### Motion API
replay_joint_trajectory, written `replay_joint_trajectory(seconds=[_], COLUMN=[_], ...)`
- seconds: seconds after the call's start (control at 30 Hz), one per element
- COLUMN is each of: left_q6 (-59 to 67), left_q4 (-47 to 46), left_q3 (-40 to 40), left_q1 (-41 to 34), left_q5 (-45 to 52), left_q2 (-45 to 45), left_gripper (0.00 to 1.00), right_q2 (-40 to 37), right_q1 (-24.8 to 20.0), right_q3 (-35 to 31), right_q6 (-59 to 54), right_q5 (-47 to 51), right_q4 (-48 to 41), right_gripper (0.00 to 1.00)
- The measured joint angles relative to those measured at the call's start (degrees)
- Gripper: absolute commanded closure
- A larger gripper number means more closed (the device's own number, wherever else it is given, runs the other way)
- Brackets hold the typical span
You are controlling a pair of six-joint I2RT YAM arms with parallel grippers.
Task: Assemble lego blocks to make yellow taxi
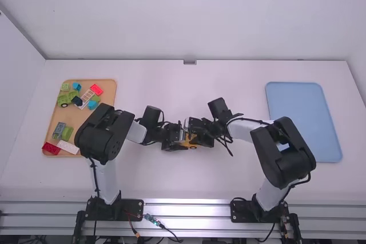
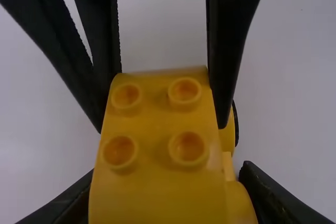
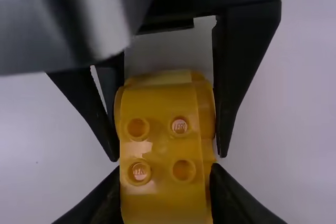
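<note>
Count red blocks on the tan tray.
2 seen on the tray: a red block near its far right corner, a darker red block at its near left corner. The left arm covers part of the tray, so others may be hidden.

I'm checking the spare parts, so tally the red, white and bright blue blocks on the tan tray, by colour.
Red blocks: 2
White blocks: 2
Bright blue blocks: 2
Total: 6
</note>
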Motion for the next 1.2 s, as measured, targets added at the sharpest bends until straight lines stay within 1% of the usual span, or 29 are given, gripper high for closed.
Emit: replay_joint_trajectory(seconds=[0.1, 0.27, 0.37, 0.43, 0.47, 0.53, 0.7, 0.83, 0.97, 1.1, 1.17, 1.2], left_q6=[0.0, 0.0, 0.0, 0.0, 0.0, 0.0, 0.0, 0.0, 0.0, 0.0, 0.0, 0.0], left_q4=[0.0, 0.0, 0.0, 0.0, -0.1, -0.1, -0.2, -0.2, -0.2, -0.2, -0.3, -0.3], left_q3=[0.0, 0.0, 0.0, 0.0, 0.0, 0.0, 0.0, 0.0, 0.0, 0.0, 0.0, 0.0], left_q1=[0.0, 0.0, 0.0, 0.0, 0.0, 0.0, 0.0, 0.0, 0.0, 0.0, 0.0, 0.0], left_q5=[0.0, 0.0, 0.0, 0.0, 0.0, 0.0, 0.0, 0.0, 0.0, 0.0, 0.0, 0.0], left_q2=[0.0, 0.0, 0.0, 0.0, 0.0, 0.0, 0.0, 0.0, 0.0, 0.0, 0.0, 0.0], left_gripper=[0.99, 0.99, 0.99, 0.99, 0.99, 0.99, 0.99, 0.99, 0.99, 0.98, 0.98, 0.97], right_q2=[0.0, 0.0, 0.0, 0.0, 0.0, 0.0, 0.0, -0.9, -3.3, -5.8, -6.8, -6.9], right_q1=[0.0, -0.2, -0.4, -0.6, -0.7, -0.7, -0.7, -0.7, -1.2, -3.1, -4.5, -4.8], right_q3=[0.0, 0.0, 0.0, 0.0, 0.0, 0.0, 0.0, 0.0, 0.0, 0.0, 0.0, 0.0], right_q6=[0.0, 0.0, 0.2, 0.3, 0.4, 0.4, 0.4, 0.3, 0.0, -0.2, -1.2, -1.4], right_q5=[0.1, 0.7, 1.3, 1.4, 1.4, 1.5, 1.9, 2.2, 2.2, 2.0, 0.7, 0.3], right_q4=[0.0, 0.2, 0.2, 0.3, 0.3, 0.3, -0.2, -2.8, -4.0, -4.9, -6.6, -6.9], right_gripper=[0.57, 0.5, 0.43, 0.33, 0.32, 0.25, 0.16, 0.1, 0.09, 0.09, 0.01, 0.0])
